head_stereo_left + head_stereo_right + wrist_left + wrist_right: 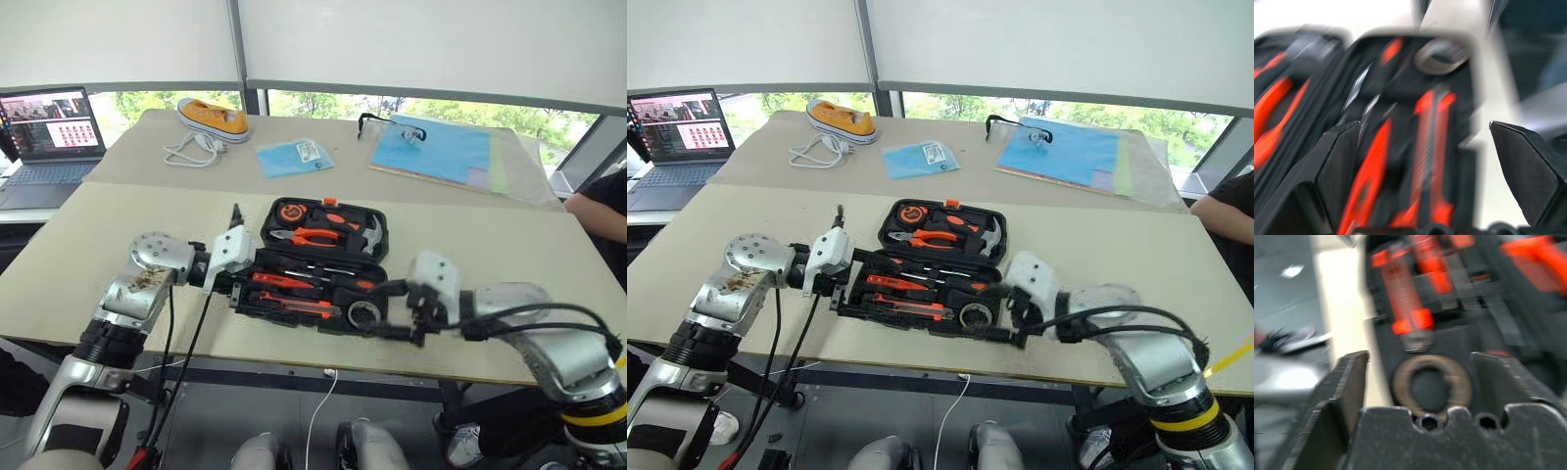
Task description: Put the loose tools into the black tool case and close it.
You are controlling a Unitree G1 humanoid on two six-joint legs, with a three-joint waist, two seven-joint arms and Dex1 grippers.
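Observation:
The black tool case (338,286) lies open on the near table, both halves flat. Its near half holds orange-and-black screwdrivers (274,281), an orange-black utility knife (294,306) and a dark tape roll (363,314) at its right end. My left gripper (233,284) is at the case's left end, open, its fingers (1337,161) spread over the screwdriver and knife. My right gripper (389,311) is at the right end, also open. One of its fingers (1349,382) stands on each side of the tape roll (1432,387), which sits in its recess.
Orange-handled pliers (318,235) and a hammer (370,233) fill the case's far half. Farther back are a yellow shoe (214,117), a blue sheet (294,157), a blue folder (436,152) and a laptop (49,137) at far left. A person's arm (602,211) shows at the right edge.

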